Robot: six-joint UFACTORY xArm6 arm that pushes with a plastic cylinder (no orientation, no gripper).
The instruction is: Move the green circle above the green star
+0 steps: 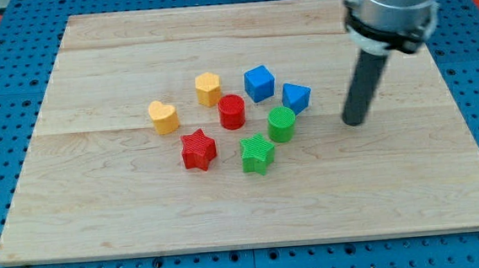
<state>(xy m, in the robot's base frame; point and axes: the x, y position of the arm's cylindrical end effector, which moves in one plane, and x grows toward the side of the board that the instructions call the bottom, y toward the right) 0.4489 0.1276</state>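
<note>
- You've got the green circle (281,123) sitting just up and right of the green star (258,154), nearly touching it.
- My tip (354,122) is on the desk (102,220), well right of the green circle, touching no block.
- No jaws on this end effector, just a rod holding nothing.
- Blue triangle-ish block (296,97) is just above the green circle.

A pale wooden board (145,233) lies on blue pegboard (0,100).

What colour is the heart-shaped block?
The heart block is yellow-orange. It shows in the camera view, at the left end of the group of blocks.
</note>
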